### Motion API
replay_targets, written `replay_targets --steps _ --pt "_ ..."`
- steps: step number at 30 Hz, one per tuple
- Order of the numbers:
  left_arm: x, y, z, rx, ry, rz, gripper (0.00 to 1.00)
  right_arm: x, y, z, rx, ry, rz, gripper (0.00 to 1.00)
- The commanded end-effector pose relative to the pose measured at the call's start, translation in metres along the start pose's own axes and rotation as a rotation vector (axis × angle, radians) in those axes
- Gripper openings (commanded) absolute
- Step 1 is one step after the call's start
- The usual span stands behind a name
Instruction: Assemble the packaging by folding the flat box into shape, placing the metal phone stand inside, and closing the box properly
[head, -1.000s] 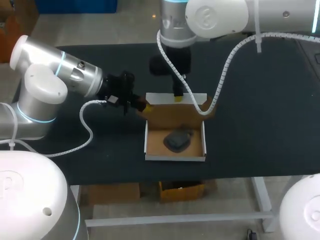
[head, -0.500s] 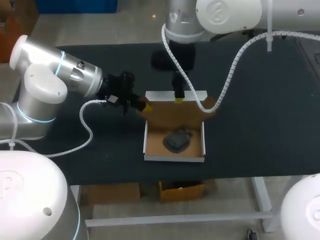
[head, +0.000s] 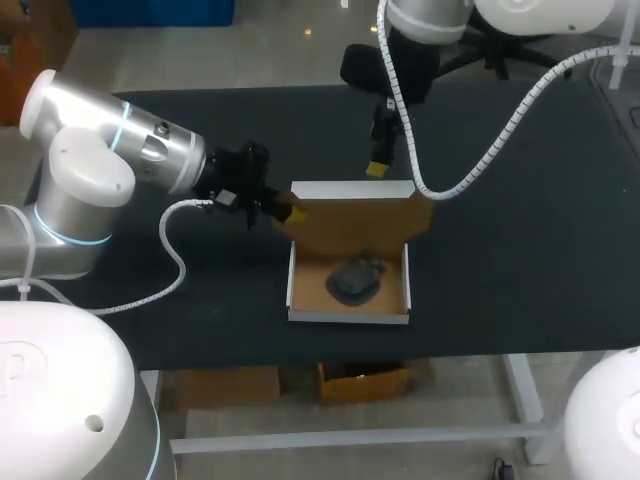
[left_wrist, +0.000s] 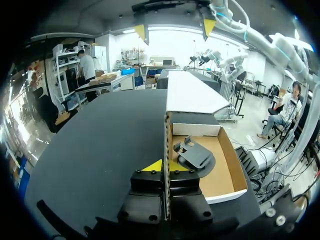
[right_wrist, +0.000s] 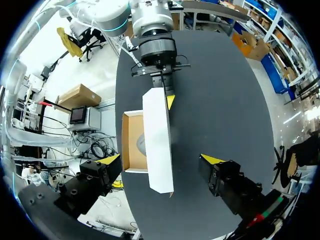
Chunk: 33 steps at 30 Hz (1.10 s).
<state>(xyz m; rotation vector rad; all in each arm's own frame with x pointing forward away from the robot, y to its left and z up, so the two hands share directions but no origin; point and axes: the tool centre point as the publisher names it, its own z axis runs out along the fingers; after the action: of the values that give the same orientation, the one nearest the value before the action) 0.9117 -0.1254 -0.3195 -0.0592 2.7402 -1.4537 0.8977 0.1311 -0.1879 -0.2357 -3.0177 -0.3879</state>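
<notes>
Head view: your right jaws have let go of the job. A second ago their yellow fingertips (head: 377, 168) were touching the top edge of the lid (head: 350, 215). Now they hang well above and behind it, apart from the cardboard. The lid has not dropped; it stands open at the back of the box (head: 349, 313), brown inner face showing. The phone stand (head: 352, 281) lies inside the tray, where it was. Your left jaws have not moved and sit at the lid's left end, on the desk (head: 520, 250) side of the box.

Left wrist view: the left jaws are closed narrowly on a cardboard flap (left_wrist: 166, 145) seen edge-on, one yellow fingertip (left_wrist: 154, 166) on each face. The stand (left_wrist: 196, 156) rests in the tray just beside that flap. The right jaws show far above, spread wide.

Right wrist view: the right jaws are wide, holding nothing, with the lid (right_wrist: 159, 145) and tray well below them and no contact.

My reading is that loading is done and only closing remains. With the right arm withdrawn, the left grip alone steadies the lid, so it may sag or swing before you fold it over.
</notes>
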Motion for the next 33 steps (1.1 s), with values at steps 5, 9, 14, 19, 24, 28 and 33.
replay_targets --steps 5,9,14,19,24,28,33 --pt "-0.001 0.000 0.001 -0.001 0.002 0.000 0.00 0.000 -0.015 -0.022 -0.226 -0.019 0.091 1.00" --pt "-0.001 0.000 0.001 -0.001 0.002 0.000 0.00 0.000 -0.015 -0.022 -0.226 -0.019 0.091 1.00" --pt "-0.001 0.000 0.001 -0.001 0.002 0.000 0.00 0.000 -0.015 -0.022 -0.226 -0.019 0.091 1.00" --pt "-0.001 0.000 0.001 -0.001 0.002 0.000 0.00 0.000 -0.015 -0.022 -0.226 -0.019 0.091 1.00" --pt "-0.001 0.000 0.001 -0.001 0.002 0.000 0.00 0.002 -0.015 -0.024 -0.215 -0.015 0.137 1.00" --pt "-0.001 0.000 0.001 -0.001 0.002 0.000 0.00 -0.002 -0.022 -0.029 -0.183 -0.036 0.273 1.00" --pt "0.003 0.000 0.000 -0.004 -0.029 0.030 0.00 -0.001 -0.027 -0.029 -0.183 -0.037 0.340 1.00"
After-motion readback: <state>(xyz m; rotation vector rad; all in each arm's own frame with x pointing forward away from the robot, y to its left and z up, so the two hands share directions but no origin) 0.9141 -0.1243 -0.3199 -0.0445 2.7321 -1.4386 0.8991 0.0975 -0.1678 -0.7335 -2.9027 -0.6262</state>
